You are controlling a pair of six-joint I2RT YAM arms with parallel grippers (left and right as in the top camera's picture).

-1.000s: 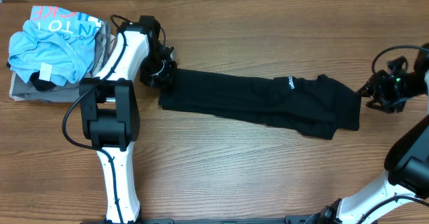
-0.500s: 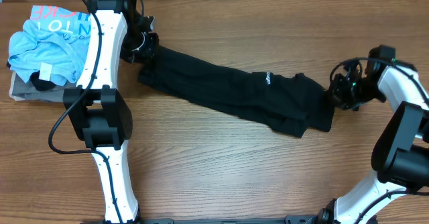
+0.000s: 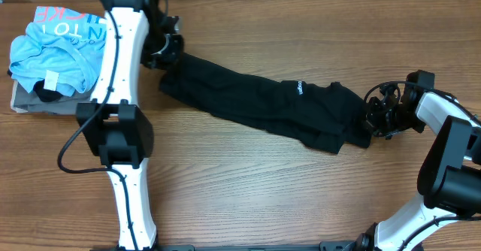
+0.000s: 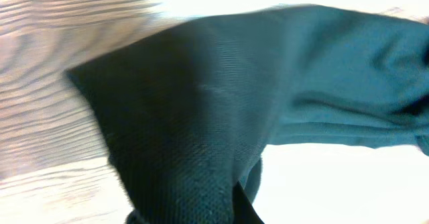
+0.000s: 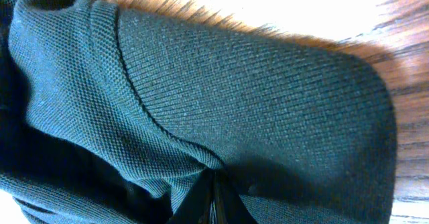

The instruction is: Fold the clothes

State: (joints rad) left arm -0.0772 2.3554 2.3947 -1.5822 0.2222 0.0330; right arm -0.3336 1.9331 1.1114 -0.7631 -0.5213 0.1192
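Clothes (image 3: 255, 104) stretched out; left claw (image 3: 170, 60) pinches one end; right claw (image 3: 370, 122), the other.

Brown wood-grain table (image 3: 301, 198), evenly lit

Partial "NTO" + pink "KE" on blue tee (image 3: 60, 49); tiny white print (image 3: 301, 89) on black clothes (image 3: 240, 101), illegible.

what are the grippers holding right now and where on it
Both hold the black garment, stretched between them on the table. The left gripper pinches its upper-left end, and the right gripper pinches its right end.
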